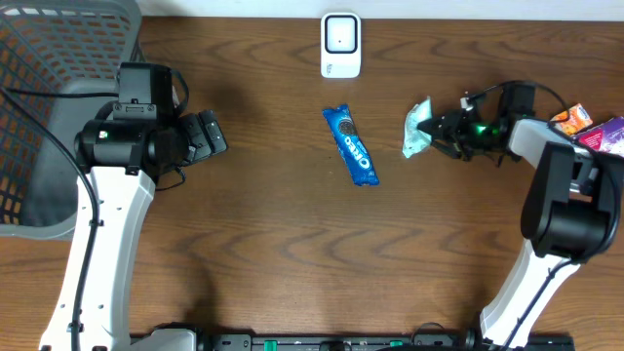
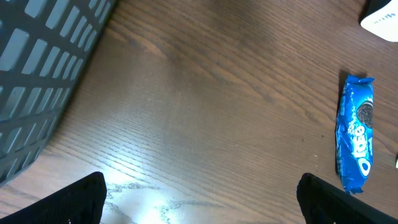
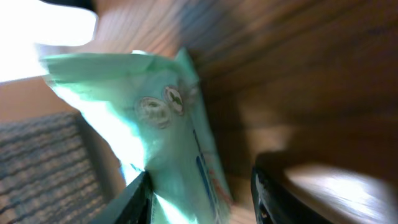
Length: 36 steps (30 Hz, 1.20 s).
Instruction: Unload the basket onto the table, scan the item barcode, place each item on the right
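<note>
The big brown table (image 1: 292,253) holds everything. A grey basket (image 1: 39,117) sits on its left side. Beside it, the left gripper (image 1: 207,136) has its fingers as wide as they go, with nothing in them. The right gripper (image 1: 441,130) is far on the other side. The white scanner (image 1: 340,44) lies at the back edge. A blue cookie pack (image 1: 351,144) lies in the middle. There is also a green packet (image 1: 417,127), and I think it is the one to scan. It is at the right, well apart from the scanner, between the right gripper's fingers. They stand partway apart. The packet touches one finger (image 3: 134,199) and a thin gap shows at the other, so it looks loose, not pinched. The packet looks light, soft and crinkly, with a shiny skin that may slip. It would flop if held by a corner, so a flat edge seems best, away from the barcode, which I cannot see.
</note>
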Available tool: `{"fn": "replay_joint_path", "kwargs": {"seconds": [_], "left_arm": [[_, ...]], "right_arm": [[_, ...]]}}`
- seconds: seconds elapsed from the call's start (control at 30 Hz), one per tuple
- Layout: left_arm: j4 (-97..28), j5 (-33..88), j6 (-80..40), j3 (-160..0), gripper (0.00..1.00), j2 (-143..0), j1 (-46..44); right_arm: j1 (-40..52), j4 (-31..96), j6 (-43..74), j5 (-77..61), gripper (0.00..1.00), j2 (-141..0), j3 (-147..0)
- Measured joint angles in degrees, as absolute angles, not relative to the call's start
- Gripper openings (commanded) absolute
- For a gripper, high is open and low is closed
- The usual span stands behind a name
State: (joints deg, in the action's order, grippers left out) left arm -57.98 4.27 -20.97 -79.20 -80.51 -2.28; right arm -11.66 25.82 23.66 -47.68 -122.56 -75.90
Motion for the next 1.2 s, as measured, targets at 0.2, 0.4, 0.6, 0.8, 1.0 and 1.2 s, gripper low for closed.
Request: {"fn": "replay_joint_path", "kwargs": {"seconds": [0.2, 0.4, 0.6, 0.8, 1.0, 1.2], "left_arm": [[-57.98, 4.27, -20.97, -79.20, 0.98, -80.51, -2.28], [-57.98, 4.27, -20.97, -79.20, 0.98, -80.49, -2.28], [-57.98, 4.27, -20.97, -79.20, 0.98, -80.49, -2.28], [-57.98, 4.27, -20.97, -79.20, 0.98, -80.51, -2.28], [-57.98, 4.27, -20.97, -79.20, 0.98, -80.51, -2.28], [-57.98, 4.27, -20.97, -79.20, 0.98, -80.51, -2.28]], "right_arm": [[-11.66, 36.77, 19.81, -30.92, 0.44, -117.05, -78.89], [-11.14, 37.91, 17.43, -24.25, 0.33, -112.27, -79.72], [-8.36, 37.87, 14.31, -22.33, 0.01, -111.83, -79.90], [-4.01, 36.01, 11.99, -21.30, 0.01, -112.14, -79.90], [-0.58, 35.46, 11.25, -16.27, 0.01, -113.71, -79.90], [-0.08, 35.48, 11.05, -14.15, 0.01, -116.22, -80.03]]}}
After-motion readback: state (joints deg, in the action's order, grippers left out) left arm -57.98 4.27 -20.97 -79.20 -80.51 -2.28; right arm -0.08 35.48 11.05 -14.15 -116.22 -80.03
